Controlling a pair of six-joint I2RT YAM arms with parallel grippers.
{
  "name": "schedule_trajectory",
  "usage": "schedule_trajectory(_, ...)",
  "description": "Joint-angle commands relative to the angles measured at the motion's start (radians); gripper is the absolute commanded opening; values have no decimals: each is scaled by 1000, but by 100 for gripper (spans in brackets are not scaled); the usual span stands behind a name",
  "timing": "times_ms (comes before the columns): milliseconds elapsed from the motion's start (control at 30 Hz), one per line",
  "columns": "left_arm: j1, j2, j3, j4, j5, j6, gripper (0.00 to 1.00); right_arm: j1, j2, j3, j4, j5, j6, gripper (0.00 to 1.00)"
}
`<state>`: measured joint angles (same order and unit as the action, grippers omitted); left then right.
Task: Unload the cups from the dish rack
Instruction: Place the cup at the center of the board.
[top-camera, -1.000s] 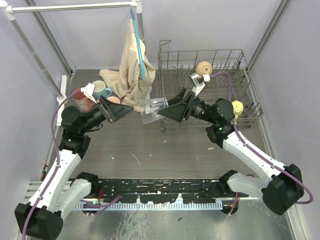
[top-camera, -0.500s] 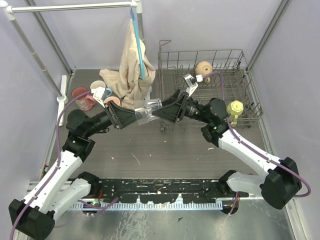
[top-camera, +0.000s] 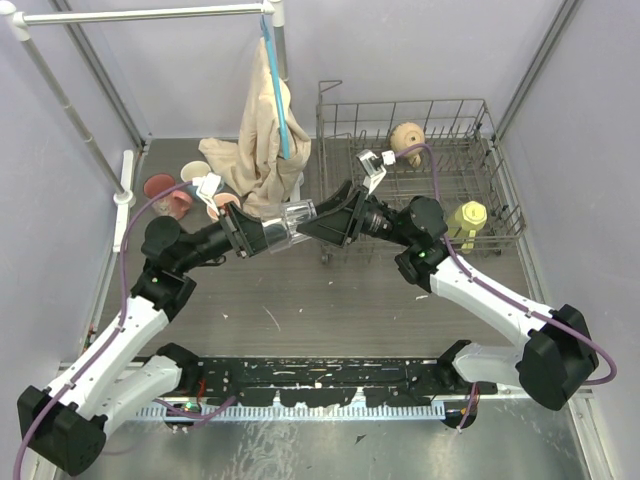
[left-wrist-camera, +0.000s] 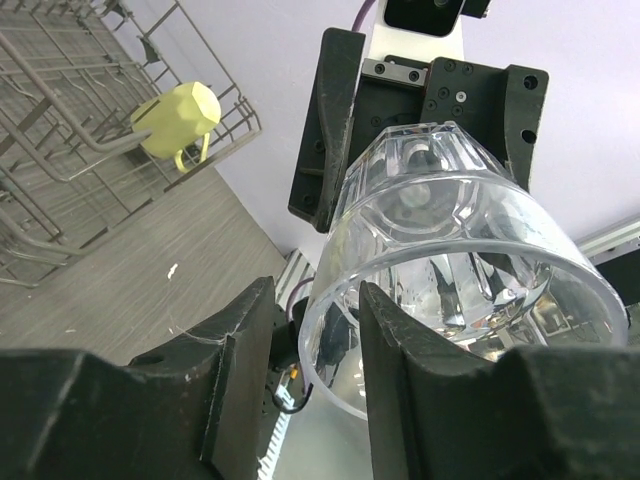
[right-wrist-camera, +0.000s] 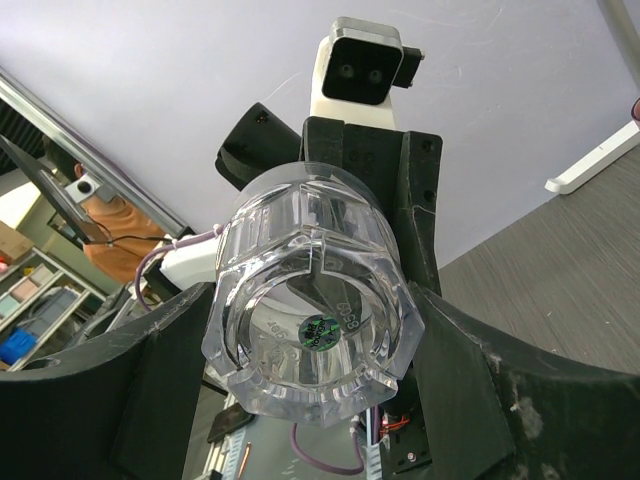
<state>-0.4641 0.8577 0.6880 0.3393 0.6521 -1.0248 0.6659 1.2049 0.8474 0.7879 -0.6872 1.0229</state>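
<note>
The clear glass (top-camera: 291, 221) hangs in the air left of the dish rack (top-camera: 490, 160), lying on its side. My right gripper (top-camera: 322, 221) is shut on its base end (right-wrist-camera: 312, 330). My left gripper (top-camera: 262, 235) meets it from the left, open, with one finger inside the rim and one outside (left-wrist-camera: 315, 305); a gap shows beside the outer finger. A tan mug (top-camera: 407, 135) and a yellow-green mug (top-camera: 470, 215) sit in the rack; the yellow-green one also shows in the left wrist view (left-wrist-camera: 178, 118). Salmon pink (top-camera: 160, 188), cream (top-camera: 195, 170) and light blue (top-camera: 214, 186) mugs stand on the table at far left.
A beige cloth (top-camera: 262, 140) hangs from a blue hanger on the white rail (top-camera: 140, 12), beside the rack's left wall. Another pink mug (top-camera: 228, 203) stands partly hidden behind the left arm. Purple walls close in both sides.
My right gripper carried the glass a little to the left. My left arm swung right from the mugs, and its fingers now straddle the glass rim.
</note>
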Motion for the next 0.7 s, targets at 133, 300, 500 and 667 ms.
schedule_trajectory(133,-4,-12,42,-3,-34,21,42,20,-11,30,110,25,2,1)
schedule_trajectory(300,-4,-15,55,-21,-40,25,13,26,-5,27,109,20,1,1)
schedule_trajectory(500,-4,-36,71,-72,-65,39,0,30,0,20,112,23,-1,2)
schedule_trajectory(667,-4,-71,89,-139,-116,61,0,29,-19,10,97,41,-16,35)
